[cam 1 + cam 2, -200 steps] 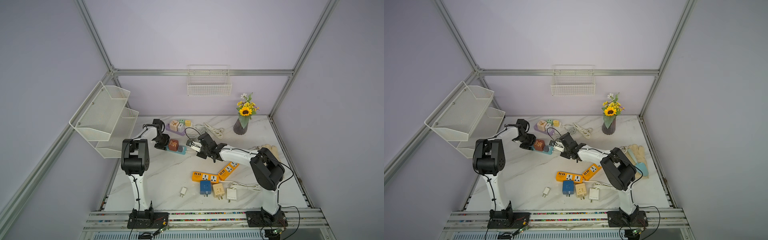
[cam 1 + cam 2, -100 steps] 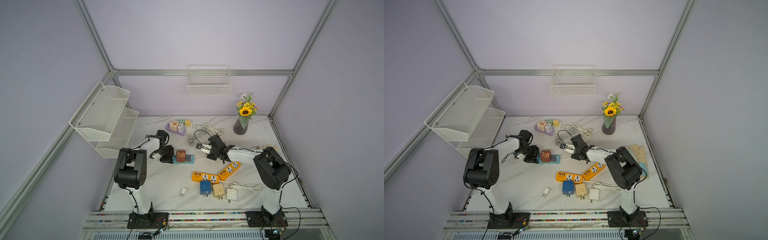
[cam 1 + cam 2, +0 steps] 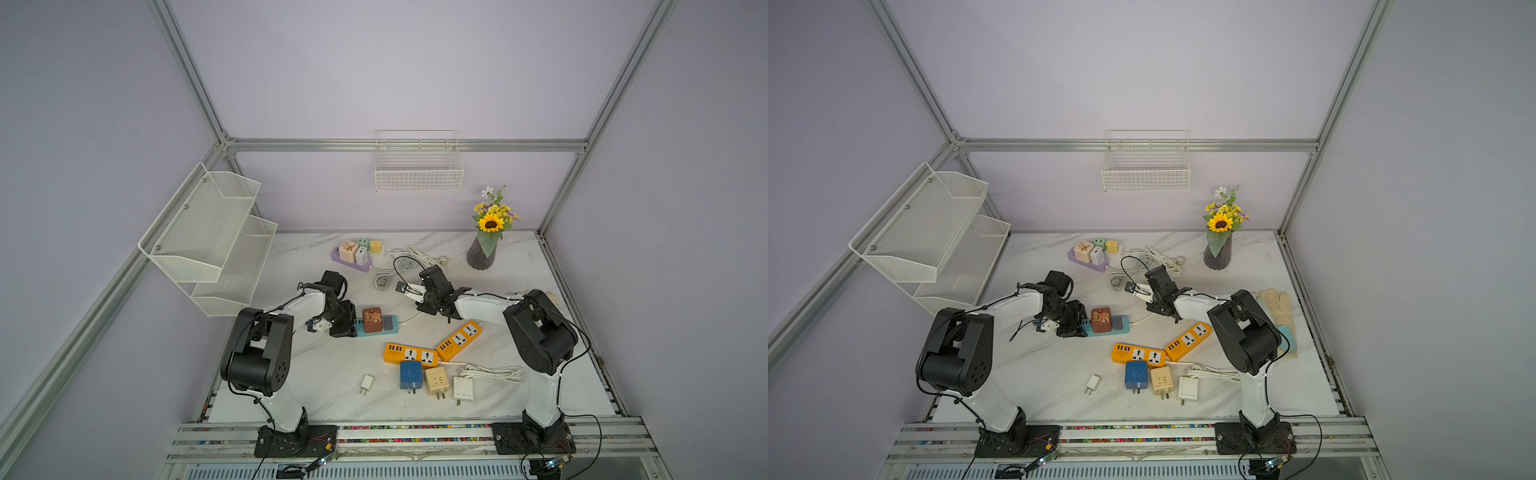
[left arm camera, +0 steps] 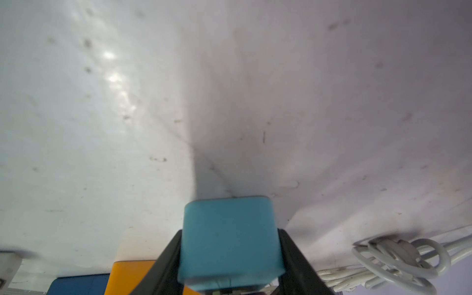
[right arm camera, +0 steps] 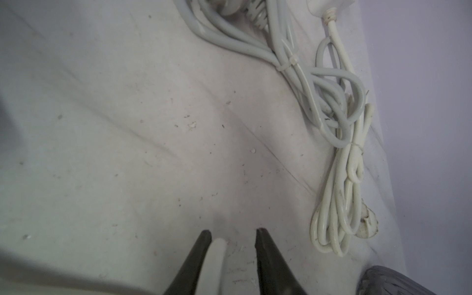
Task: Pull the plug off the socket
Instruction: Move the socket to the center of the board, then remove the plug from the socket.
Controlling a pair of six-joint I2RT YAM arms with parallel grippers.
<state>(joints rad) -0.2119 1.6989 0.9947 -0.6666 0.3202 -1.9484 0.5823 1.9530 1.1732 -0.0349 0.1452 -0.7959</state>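
Note:
In both top views a teal socket strip (image 3: 394, 329) (image 3: 1124, 329) lies mid-table. A brown plug (image 3: 372, 320) (image 3: 1101, 320) and a grey plug (image 3: 388, 322) (image 3: 1119, 322) are seated in it. My left gripper (image 3: 345, 324) (image 3: 1076, 325) (image 4: 229, 232) is shut on the strip's (image 4: 229, 240) plug-free end. My right gripper (image 3: 424, 308) (image 3: 1152, 308) (image 5: 233, 232) sits low over the table, right of the strip. Its jaws stand apart, and the strip's white cord (image 5: 217, 252) rests loose against one finger (image 5: 201, 245).
Two orange strips (image 3: 409, 355) (image 3: 459, 340) lie nearer the front, with blue (image 3: 410, 374), beige (image 3: 436, 380) and white (image 3: 462, 388) adapters and a small charger (image 3: 366, 383). At the back are a purple strip with plugs (image 3: 351, 259), coiled white cables (image 5: 339, 163) and a vase (image 3: 482, 253).
The left arm has dragged the teal strip toward the table's front and keeps its hold. The right gripper has swung right and opened, letting go of the white cord.

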